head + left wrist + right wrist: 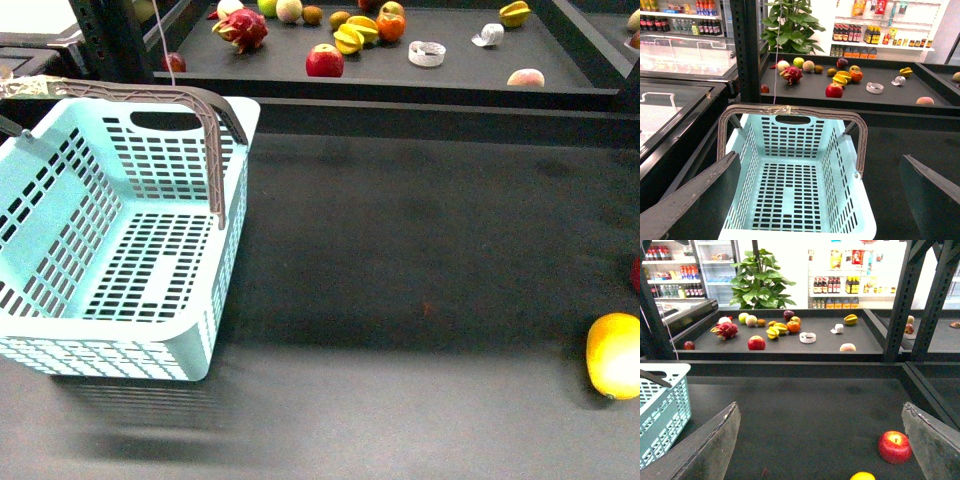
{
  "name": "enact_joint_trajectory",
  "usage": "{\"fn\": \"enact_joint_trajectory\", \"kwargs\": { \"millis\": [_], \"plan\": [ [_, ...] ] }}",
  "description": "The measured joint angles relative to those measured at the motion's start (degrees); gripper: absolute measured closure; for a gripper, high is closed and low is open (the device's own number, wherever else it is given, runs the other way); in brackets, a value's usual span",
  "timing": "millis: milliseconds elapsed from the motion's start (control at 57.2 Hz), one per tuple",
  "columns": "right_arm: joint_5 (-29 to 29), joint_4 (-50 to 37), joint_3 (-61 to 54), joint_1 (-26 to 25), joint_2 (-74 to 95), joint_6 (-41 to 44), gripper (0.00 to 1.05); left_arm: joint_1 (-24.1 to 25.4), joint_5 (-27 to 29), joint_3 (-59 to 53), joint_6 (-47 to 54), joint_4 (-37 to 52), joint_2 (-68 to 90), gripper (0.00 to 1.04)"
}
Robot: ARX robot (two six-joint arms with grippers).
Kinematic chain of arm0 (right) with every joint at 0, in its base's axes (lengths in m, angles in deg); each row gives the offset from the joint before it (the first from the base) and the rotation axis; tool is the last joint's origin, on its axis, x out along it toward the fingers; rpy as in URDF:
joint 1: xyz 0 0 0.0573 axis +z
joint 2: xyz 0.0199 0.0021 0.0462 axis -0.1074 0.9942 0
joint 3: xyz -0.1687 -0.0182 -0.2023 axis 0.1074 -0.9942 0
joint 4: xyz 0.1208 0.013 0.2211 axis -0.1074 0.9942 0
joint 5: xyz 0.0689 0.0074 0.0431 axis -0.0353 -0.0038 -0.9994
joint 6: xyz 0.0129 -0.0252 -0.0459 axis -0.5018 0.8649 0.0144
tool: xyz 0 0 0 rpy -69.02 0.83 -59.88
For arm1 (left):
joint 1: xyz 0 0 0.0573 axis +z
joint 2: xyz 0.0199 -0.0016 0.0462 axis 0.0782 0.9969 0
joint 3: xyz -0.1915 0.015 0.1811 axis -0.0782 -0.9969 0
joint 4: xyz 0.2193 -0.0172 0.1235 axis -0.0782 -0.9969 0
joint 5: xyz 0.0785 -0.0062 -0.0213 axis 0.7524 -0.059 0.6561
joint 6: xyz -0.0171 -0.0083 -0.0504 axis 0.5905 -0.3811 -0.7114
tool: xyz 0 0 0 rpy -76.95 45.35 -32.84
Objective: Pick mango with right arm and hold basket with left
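The mango (614, 356) is a smooth yellow-orange oval at the right edge of the dark table; only its top shows in the right wrist view (863, 476). The pale blue basket (120, 240) with a grey-brown handle (190, 100) stands at the left, empty. My left gripper (822, 200) is open, its fingers (695, 200) spread wide well back from and above the basket, not touching the handle (790, 111). My right gripper (822, 440) is open and empty above the table, with the mango near its lower middle. Neither arm shows in the front view.
A red apple (895, 446) lies next to the mango, close to my right finger (935, 445). A raised back shelf (470, 75) holds several fruits: a dragon fruit (243, 29), an apple (324, 61), star fruits (355, 35). Black posts (905, 300) stand at the right.
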Motion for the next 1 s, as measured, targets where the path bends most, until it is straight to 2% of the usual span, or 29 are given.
{"fn": "enact_joint_trajectory", "kwargs": {
  "millis": [997],
  "plan": [
    [0.0, 0.0, 0.02, 0.0, 0.0, 0.0, 0.08, 0.0, 0.0, 0.0, -0.02, 0.0, 0.0, 0.06]
  ]
}}
